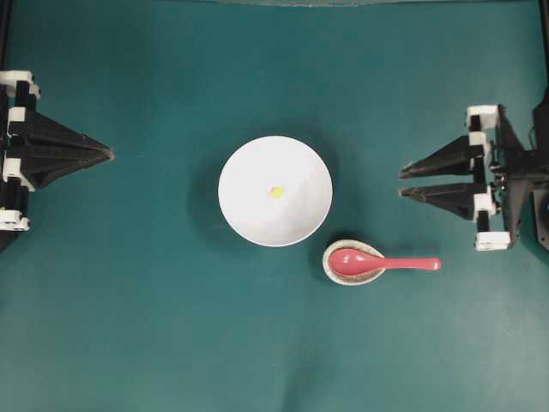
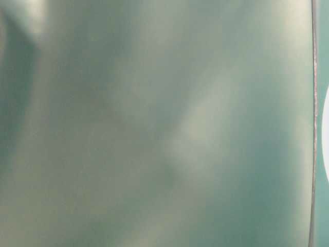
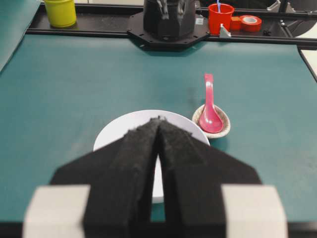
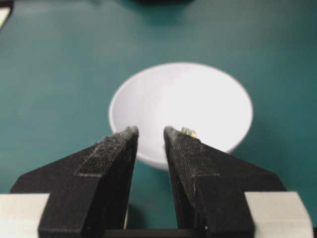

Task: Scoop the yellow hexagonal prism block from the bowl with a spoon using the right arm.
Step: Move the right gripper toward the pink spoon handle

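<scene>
A round white bowl (image 1: 274,190) sits mid-table with the tiny yellow hexagonal prism block (image 1: 276,192) inside it. The pink-red spoon (image 1: 377,263) lies just right of the bowl's near side, its scoop in a speckled rest (image 1: 341,274) and its handle pointing right. At the right edge my right gripper (image 1: 401,182) stands open and empty, apart from the spoon. In the right wrist view the bowl (image 4: 181,106) lies ahead of the gripper (image 4: 150,131) and the block (image 4: 188,132) peeks past one finger. My left gripper (image 1: 110,154) is shut at the far left. The left wrist view shows gripper (image 3: 159,119), bowl (image 3: 119,130) and spoon (image 3: 210,109).
Across the table in the left wrist view, a yellow cup (image 3: 60,12), a red cup (image 3: 220,17) and a roll of red tape (image 3: 251,23) stand on the black rail beside the other arm's base (image 3: 169,20). The table-level view is a blurred green surface.
</scene>
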